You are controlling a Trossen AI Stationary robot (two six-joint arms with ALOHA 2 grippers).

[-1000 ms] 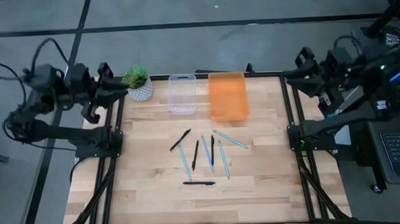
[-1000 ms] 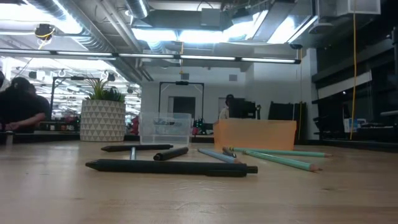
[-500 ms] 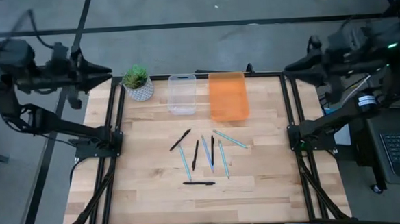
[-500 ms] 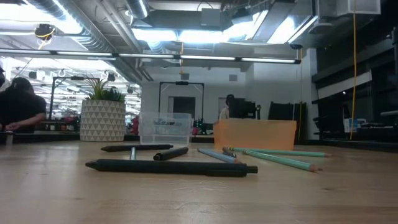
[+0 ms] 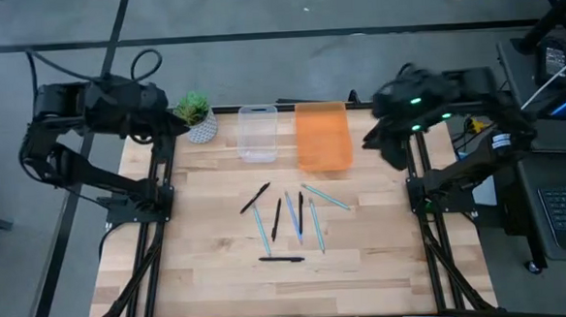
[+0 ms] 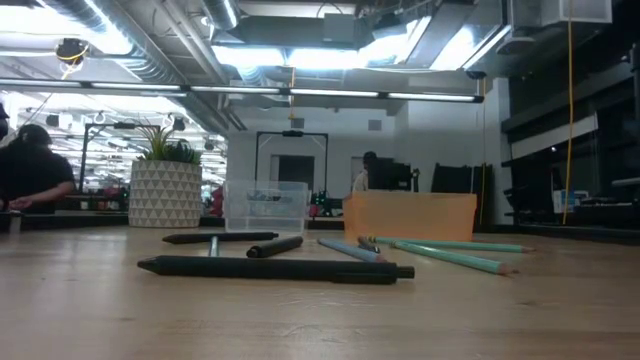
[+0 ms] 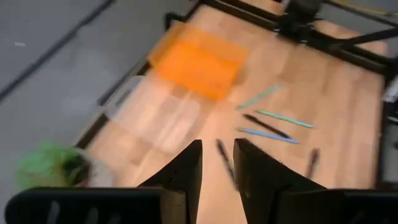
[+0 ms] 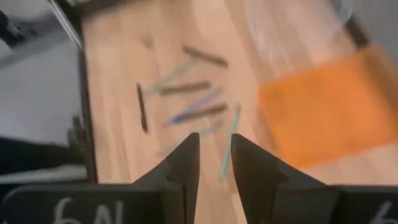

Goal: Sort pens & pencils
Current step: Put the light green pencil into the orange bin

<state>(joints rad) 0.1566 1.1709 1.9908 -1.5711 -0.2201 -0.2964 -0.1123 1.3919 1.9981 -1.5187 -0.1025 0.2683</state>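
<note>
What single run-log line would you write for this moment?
left tool: open, empty, by plant | right tool: open, empty, near orange bin | pens and pencils: all on table

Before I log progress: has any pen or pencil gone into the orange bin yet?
No, the orange bin looks empty from above, and the pens and pencils lie loose on the table.

A robotics lab: exposed ceiling ducts (image 6: 150, 40) at the frame's upper left, strip lights (image 6: 330, 95), a person (image 6: 35, 170) at a workstation far left.
</note>
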